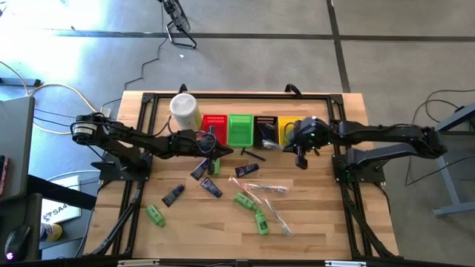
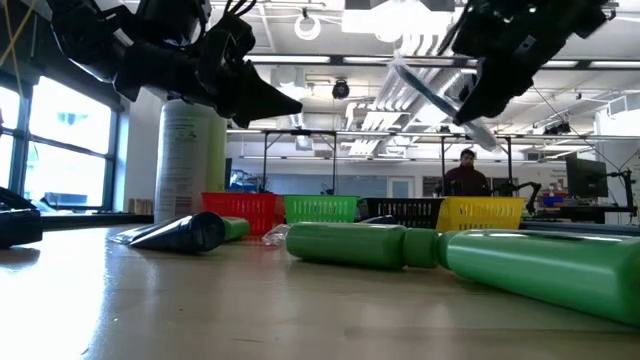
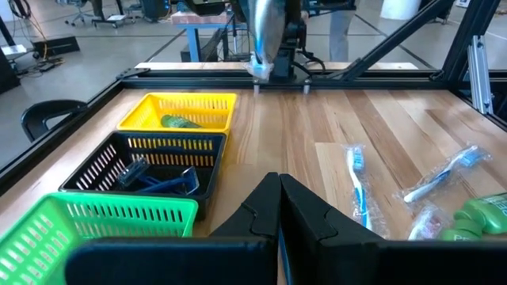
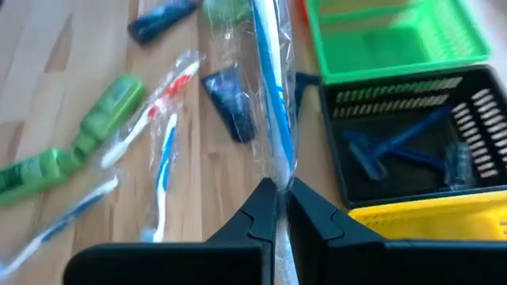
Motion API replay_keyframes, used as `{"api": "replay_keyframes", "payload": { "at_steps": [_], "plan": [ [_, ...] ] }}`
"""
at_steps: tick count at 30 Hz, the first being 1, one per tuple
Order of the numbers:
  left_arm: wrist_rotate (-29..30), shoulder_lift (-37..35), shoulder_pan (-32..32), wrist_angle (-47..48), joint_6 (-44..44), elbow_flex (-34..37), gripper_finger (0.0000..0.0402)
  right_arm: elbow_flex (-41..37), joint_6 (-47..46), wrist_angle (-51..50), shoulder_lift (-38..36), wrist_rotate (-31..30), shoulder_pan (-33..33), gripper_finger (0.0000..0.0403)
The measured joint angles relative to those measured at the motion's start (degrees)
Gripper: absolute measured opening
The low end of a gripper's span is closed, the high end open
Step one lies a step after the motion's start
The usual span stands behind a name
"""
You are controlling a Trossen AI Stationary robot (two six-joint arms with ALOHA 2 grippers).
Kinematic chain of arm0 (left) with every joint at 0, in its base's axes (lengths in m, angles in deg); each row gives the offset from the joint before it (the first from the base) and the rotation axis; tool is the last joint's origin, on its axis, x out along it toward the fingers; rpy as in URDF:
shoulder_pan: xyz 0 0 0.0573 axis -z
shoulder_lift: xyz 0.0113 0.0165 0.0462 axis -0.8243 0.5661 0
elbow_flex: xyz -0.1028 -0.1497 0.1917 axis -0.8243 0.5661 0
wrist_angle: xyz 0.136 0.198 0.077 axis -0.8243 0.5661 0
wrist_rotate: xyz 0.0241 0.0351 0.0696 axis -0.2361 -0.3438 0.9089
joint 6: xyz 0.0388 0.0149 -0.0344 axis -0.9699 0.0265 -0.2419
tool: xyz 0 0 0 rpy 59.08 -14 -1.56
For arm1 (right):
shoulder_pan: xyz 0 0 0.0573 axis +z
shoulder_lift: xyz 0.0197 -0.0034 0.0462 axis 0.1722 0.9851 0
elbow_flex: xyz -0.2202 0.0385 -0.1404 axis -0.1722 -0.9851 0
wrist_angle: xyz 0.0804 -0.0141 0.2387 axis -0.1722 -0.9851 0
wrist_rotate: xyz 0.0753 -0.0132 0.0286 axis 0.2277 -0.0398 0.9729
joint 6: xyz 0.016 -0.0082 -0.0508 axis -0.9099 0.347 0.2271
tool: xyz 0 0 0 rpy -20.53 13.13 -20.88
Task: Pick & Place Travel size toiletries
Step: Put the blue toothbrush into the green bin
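Observation:
My right gripper hangs above the table in front of the yellow basket. It is shut on a clear-wrapped blue toothbrush. My left gripper is shut and empty above the table in front of the red basket. Green mini bottles, dark tubes and more wrapped toothbrushes lie flat on the wood. The black basket holds blue razors. The yellow basket also shows in the left wrist view with a green item inside. My right gripper pinches the wrapped toothbrush between its two fingers at one end of the wrapper. The toothbrush runs on straight out in front of the fingers, in line with them. It is lifted clear of the table and slants in the air in the low view.
A tall white canister stands left of the red basket. A green basket sits between the red and black ones. A thin black piece lies in front of the baskets. Bare wood lies at the table's near right. A person is in the room behind.

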Motion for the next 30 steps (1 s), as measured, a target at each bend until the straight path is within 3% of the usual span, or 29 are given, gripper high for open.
{"api": "replay_keyframes", "payload": {
  "at_steps": [6, 13, 21, 30],
  "plan": [
    [0.0, 0.0, 0.0, -0.4, -0.1, 0.0, 0.0007, -14.4, -4.0, 25.8, -8.1, 2.0, 0.0, 0.0009],
    [0.0, 0.0, 0.0, -0.4, -0.2, 0.0, 0.0007, -27.6, -12.5, 52.9, -6.6, -0.9, 0.5, 0.0009],
    [0.9, 0.0, 0.0, -3.4, -0.2, 0.0, 0.0019, -29.0, -13.4, 61.6, -1.6, -8.4, 4.8, 0.0009],
    [3.6, 0.0, 0.0, -3.9, 1.9, -1.3, 0.0128, -29.0, -12.4, 66.4, 1.9, -8.8, 6.8, 0.0009]
  ]
}}
